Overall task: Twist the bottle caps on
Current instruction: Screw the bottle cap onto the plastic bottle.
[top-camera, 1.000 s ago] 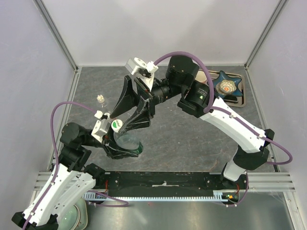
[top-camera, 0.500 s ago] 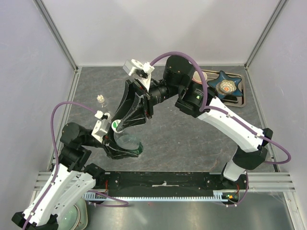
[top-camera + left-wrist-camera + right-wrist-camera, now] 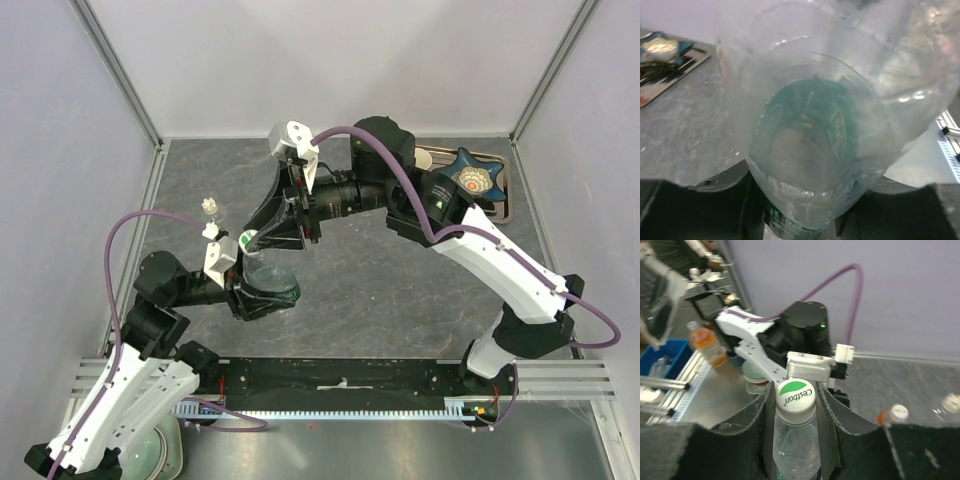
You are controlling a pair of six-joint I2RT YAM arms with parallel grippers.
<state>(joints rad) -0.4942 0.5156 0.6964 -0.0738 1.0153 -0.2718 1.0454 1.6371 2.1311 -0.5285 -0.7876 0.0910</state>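
The grey worktop (image 3: 400, 280) is lying below, and both arms are meeting over its left half, nearer the near edge than the far one. The left pincer (image 3: 258, 296) is clamping the lower body of the clear bottle (image 3: 795, 445), which is tilting with its neck toward the far edge. In the left wrist view the bottle is filling the frame, blurring almost everything behind it and cutting its green label off at the bottom, so no writing there is reading clearly. In the far right corner the tray (image 3: 500, 208) is lying partly hidden behind the right arm. The right pincer (image 3: 795, 390) is closing its pads on the white cap (image 3: 794, 399), whose green patch is reading "Cestbon". The tiny bottle (image 3: 209, 206) is standing near the left edge, too small to make out.
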